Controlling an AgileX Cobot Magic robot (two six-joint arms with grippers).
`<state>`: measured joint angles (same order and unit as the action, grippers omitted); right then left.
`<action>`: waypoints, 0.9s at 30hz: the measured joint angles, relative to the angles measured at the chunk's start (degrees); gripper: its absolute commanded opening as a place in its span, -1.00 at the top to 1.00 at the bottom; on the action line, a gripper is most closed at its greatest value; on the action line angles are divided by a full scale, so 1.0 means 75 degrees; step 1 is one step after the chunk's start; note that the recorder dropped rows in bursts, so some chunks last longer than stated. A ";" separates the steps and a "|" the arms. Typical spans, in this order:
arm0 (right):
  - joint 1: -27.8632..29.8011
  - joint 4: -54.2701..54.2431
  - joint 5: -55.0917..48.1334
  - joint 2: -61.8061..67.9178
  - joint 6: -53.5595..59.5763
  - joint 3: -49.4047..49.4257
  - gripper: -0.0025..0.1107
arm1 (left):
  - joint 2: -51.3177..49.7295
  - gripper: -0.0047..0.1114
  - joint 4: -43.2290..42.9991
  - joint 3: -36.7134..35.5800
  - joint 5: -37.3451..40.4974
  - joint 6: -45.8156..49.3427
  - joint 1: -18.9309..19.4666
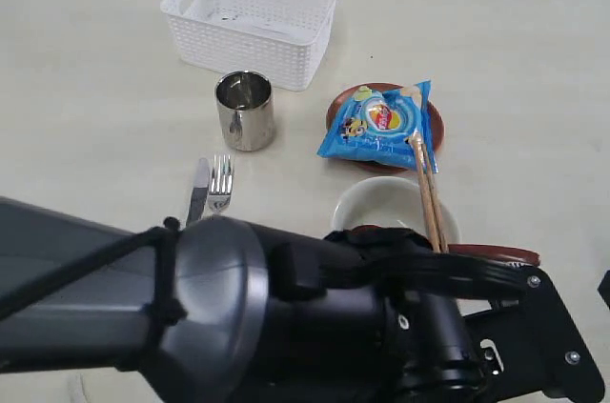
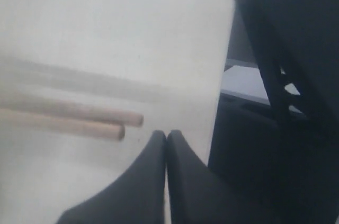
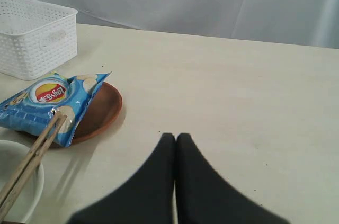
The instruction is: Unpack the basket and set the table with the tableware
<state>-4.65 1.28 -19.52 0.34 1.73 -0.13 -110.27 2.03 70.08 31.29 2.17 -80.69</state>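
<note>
The white basket (image 1: 250,17) stands at the back of the table (image 1: 95,117). In front of it are the steel cup (image 1: 245,110), then the knife (image 1: 197,190) and fork (image 1: 221,182) lying side by side. The brown plate (image 1: 334,112) carries a blue snack packet (image 1: 381,122). Two chopsticks (image 1: 426,189) lean from the packet across the off-white bowl (image 1: 376,201). The reddish-brown spoon (image 1: 496,253) lies beside the bowl. My left gripper (image 2: 167,134) is shut and empty, close to the chopstick ends (image 2: 106,123). My right gripper (image 3: 176,136) is shut and empty over bare table, right of the plate (image 3: 103,110).
A bulky black arm (image 1: 238,317) fills the front of the exterior view and hides the table's near edge. The right wrist view also shows the basket (image 3: 32,33), the packet (image 3: 47,99), the chopsticks (image 3: 32,160) and the bowl's rim (image 3: 24,197).
</note>
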 measured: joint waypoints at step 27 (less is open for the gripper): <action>0.0000 0.0000 0.0000 0.0000 0.0000 0.0000 0.96 | 0.2716 0.92 -0.0172 0.0000 0.1535 -0.0013 0.0000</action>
<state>-4.65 1.28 -19.52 0.34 1.73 -0.13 -89.90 0.73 70.08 42.80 2.07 -80.69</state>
